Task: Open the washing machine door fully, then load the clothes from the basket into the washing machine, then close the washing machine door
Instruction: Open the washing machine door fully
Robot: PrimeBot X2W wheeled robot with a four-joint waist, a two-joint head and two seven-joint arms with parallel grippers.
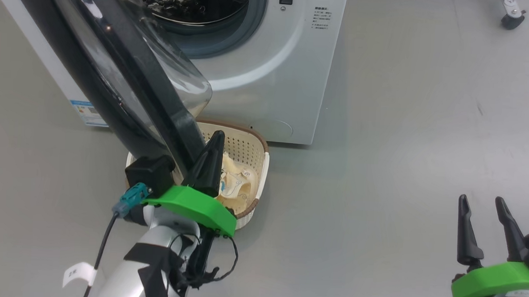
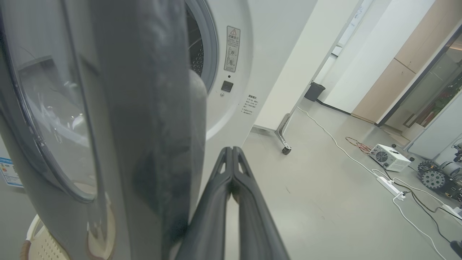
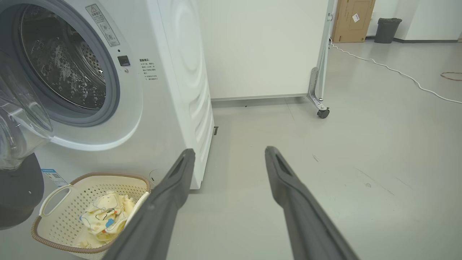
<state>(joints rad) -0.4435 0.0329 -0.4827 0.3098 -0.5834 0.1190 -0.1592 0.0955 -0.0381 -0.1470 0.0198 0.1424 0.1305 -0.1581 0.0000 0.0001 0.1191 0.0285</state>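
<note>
- At the far left you see the washing machine door (image 1: 129, 71) swung out from the machine. It is tilted in the head view and hangs over the left part of the basket.
- Just right of the door's lower edge, your left end effector (image 1: 217, 137) is clenched, jaws pressed together with nothing between them. It lies alongside the door's edge, and you cannot tell whether it touches.
- Beneath both, the basket (image 1: 257, 150) sits on the floor (image 1: 378, 193), close against the machine's lower front.
- The clothes (image 1: 238, 183) lie inside the basket as a cream bundle with blue patches.
- Behind it, the washing machine (image 1: 272, 68) stands with its steel drum (image 1: 190, 2) exposed.
- At the far right, your right end effector (image 1: 480, 200) is released, jaws standing wide and empty above bare floor, well apart from the basket.
</note>
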